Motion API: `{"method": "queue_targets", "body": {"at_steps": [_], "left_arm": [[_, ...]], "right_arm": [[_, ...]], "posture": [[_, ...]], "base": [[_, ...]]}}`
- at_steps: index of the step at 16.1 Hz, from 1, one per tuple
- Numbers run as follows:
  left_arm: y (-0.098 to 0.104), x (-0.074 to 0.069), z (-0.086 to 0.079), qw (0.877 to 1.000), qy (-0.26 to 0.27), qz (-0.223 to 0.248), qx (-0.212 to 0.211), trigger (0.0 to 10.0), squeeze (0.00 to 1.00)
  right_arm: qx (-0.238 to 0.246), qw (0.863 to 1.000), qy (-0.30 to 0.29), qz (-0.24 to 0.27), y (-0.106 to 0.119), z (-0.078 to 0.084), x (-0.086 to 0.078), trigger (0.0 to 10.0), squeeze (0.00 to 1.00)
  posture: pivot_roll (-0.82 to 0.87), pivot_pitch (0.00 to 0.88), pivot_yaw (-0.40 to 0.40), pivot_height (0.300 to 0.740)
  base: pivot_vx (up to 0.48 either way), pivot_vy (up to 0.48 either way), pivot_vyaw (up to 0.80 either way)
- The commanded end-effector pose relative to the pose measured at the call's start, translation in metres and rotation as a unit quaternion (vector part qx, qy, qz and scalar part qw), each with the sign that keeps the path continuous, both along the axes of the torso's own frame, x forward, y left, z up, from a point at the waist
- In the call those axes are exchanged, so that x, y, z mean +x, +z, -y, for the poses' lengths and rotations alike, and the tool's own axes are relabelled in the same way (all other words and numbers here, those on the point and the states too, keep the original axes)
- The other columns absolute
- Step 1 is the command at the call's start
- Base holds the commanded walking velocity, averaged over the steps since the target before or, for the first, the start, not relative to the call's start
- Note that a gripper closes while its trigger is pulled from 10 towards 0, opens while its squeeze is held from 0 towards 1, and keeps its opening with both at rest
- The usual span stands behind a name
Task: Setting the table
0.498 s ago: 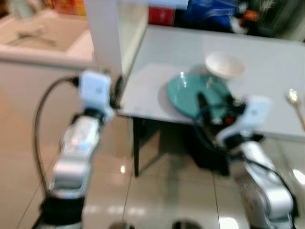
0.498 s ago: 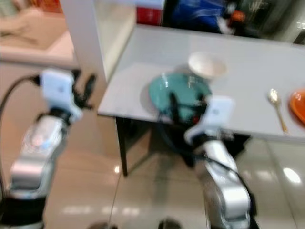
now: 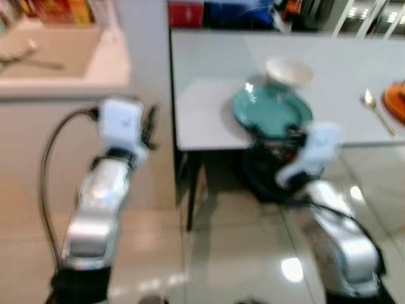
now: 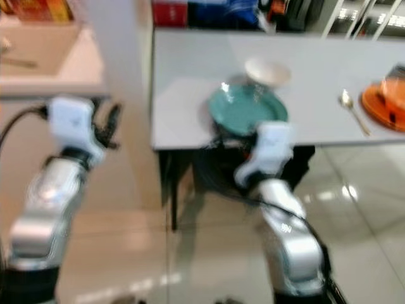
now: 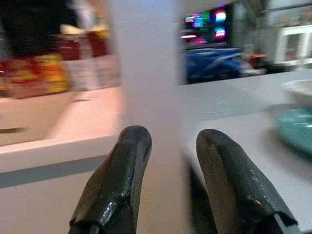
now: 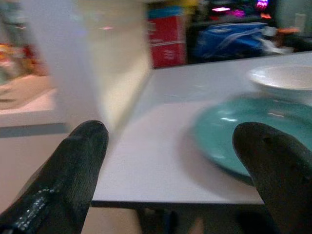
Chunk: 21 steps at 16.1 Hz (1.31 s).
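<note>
Facing the bench (image 3: 209, 120), the view has swung; right gripper (image 6: 170, 161) now spread wide before teal plate (image 3: 272, 113), left gripper (image 5: 168, 170) parted, empty.

The two head cameras look forward and down from above and short of the counter (image 3: 209, 120), slightly blurred, both taking in the teal plate (image 3: 272, 112) near its front edge and the white bowl (image 4: 267, 71) just behind that plate. The left wrist camera looks level along its fingers (image 5: 117, 180) across the counter's corner, the plate at the view's edge. The right wrist camera sits low and near, facing the plate (image 6: 248, 134) and bowl (image 6: 282, 80).
</note>
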<state>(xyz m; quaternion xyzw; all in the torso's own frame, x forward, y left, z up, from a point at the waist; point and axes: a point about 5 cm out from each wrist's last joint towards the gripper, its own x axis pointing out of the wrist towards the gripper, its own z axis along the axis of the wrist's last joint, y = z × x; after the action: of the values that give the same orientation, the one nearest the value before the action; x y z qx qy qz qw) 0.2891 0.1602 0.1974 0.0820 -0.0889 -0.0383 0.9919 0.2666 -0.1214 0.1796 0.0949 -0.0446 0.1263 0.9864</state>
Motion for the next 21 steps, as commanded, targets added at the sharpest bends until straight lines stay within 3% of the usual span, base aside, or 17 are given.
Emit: {"method": "queue_targets", "body": {"at_steps": [1, 7, 15, 21], "left_arm": [[0.003, 0.001, 0.005, 1.0, -0.001, 0.004, 0.0, 10.0, 0.0], [0.005, 0.0, 0.007, 1.0, 0.002, 0.006, 0.001, 10.0, 0.0], [0.013, 0.0, 0.015, 1.0, -0.011, 0.016, -0.009, 10.0, 0.0], [0.032, 0.004, 0.025, 0.998, -0.036, 0.048, 0.0, 10.0, 0.0]], "right_arm": [[-0.01, 1.0, -0.015, -0.002, 0.001, 0.007, 0.003, 10.0, 0.0], [-0.029, 0.999, 0.012, 0.019, 0.008, 0.007, 0.008, 10.0, 0.0], [-0.007, 0.999, -0.003, 0.043, 0.019, 0.01, 0.014, 10.0, 0.0], [0.0, 0.997, -0.01, 0.074, 0.032, 0.012, 0.018, 10.0, 0.0]], "posture": [[0.04, 0.077, -0.046, 0.74], [0.04, 0.08, -0.048, 0.74], [0.05, 0.084, -0.048, 0.74], [0.06, 0.09, -0.048, 0.74]], "base": [[0.0, 0.48, 0.0], [0.0, 0.48, 0.0], [0.0, 0.48, 0.0], [0.042, 0.0, 0.0]]}}
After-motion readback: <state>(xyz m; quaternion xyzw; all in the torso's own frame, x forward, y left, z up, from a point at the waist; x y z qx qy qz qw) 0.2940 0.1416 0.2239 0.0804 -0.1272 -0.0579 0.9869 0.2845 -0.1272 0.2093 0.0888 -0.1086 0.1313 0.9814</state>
